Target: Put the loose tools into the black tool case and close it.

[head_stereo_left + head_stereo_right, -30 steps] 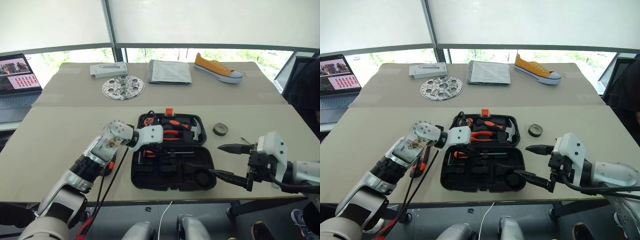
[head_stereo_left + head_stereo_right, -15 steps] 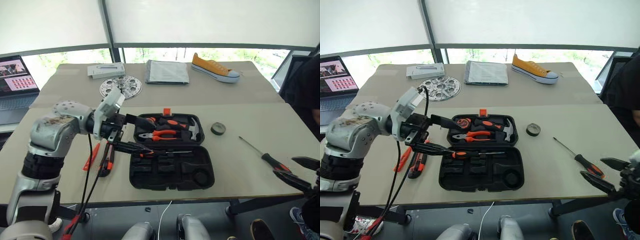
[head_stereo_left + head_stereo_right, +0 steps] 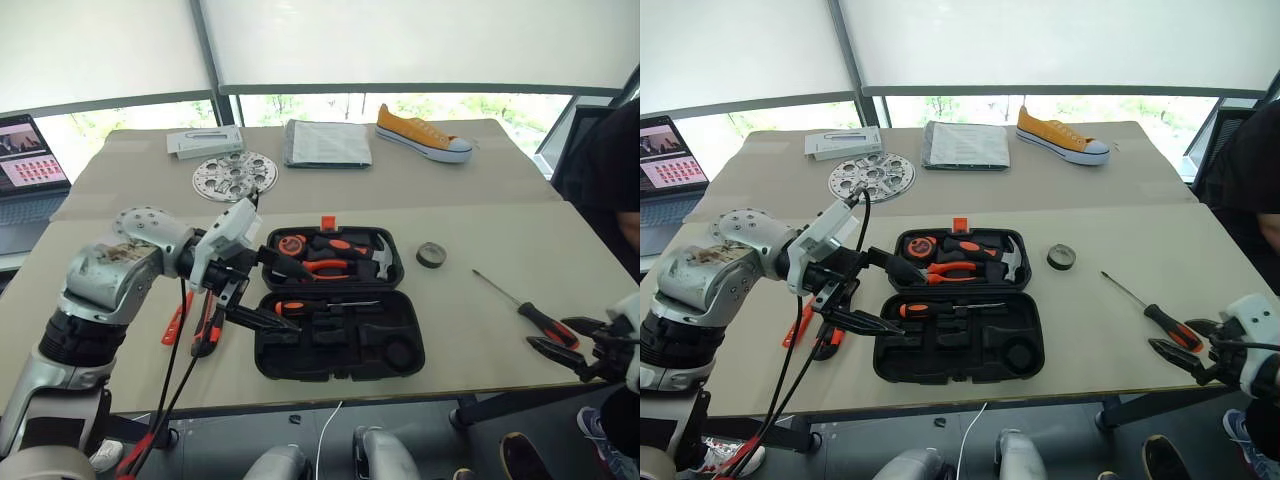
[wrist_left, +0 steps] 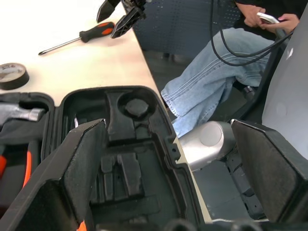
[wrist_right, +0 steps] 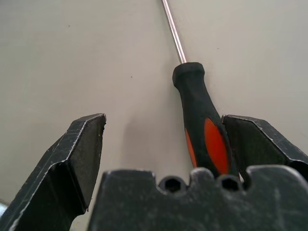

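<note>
I see the black tool case (image 3: 338, 318) lying open in the middle of the table (image 3: 470, 215). Its far half holds pliers (image 3: 322, 266), a hammer (image 3: 381, 256) and a round orange tape measure (image 3: 291, 245). In the near half, one long screwdriver (image 3: 318, 306) with an orange and black handle lies across the top row of slots. The other slots in that half look dark.

My left claw (image 3: 272, 293) hangs over the left edge of the case. Its two black fingers are spread wide, one up near the tape measure and one down by the near half. It holds nothing. In the left wrist view I look down between the fingers (image 4: 84, 159) into the near half of the case.

Just left of the case, on the table, lie the utility knife (image 3: 209, 324) and a small orange screwdriver (image 3: 179, 317), side by side. My left arm's cables hang in front of them.

The small dark tape roll (image 3: 431, 255) sits on the table to the right of the case, a little apart from it.

The second long screwdriver (image 3: 524, 310) lies farther right, near the table's front edge, with its metal tip pointing away from me. My right claw (image 3: 566, 341) is at the handle end, with its fingers wide apart. In the right wrist view the handle (image 5: 204, 135) lies between the fingers, close to one finger (image 5: 260, 142). The claw is not squeezing it.

At the back of the table are a yellow shoe (image 3: 423, 136), a grey folded cloth (image 3: 322, 143) and a round metal disc (image 3: 235, 175).
</note>
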